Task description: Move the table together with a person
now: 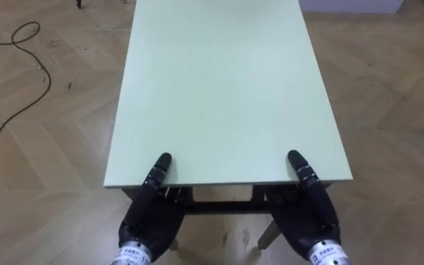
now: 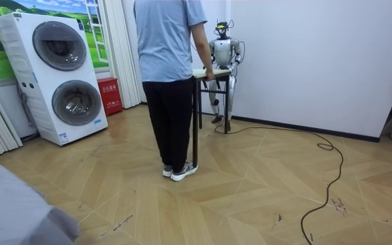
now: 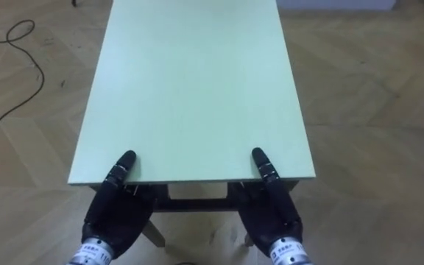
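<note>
Nearest the head camera, the robot's black left hand (image 1: 149, 213) and black right hand (image 1: 311, 210) sat at the near short edge of the pale green rectangular table with dark metal legs (image 1: 219, 88), one towards each corner. Each hand laid a single straight digit flat on the top while the palm sat below the edge. The rest of each hand ran under the board, so whether it was clenched round the edge could not be told. Nothing else was in either hand.

The table stretched away from the robot over the herringbone wooden floor (image 1: 389, 110). In the room view, a person in a light blue shirt and black trousers (image 2: 169, 82) stood at the far end with a hand on that edge. The robot stood at the other end, close to the white wall (image 2: 318, 61). Two stacked white washing machines (image 2: 53, 75) stood off at the room view's left.

The step appeared to be the shared carry, both ends taken. The next move probably called for matching the person's pace and keeping the top level so neither edge slipped.
</note>
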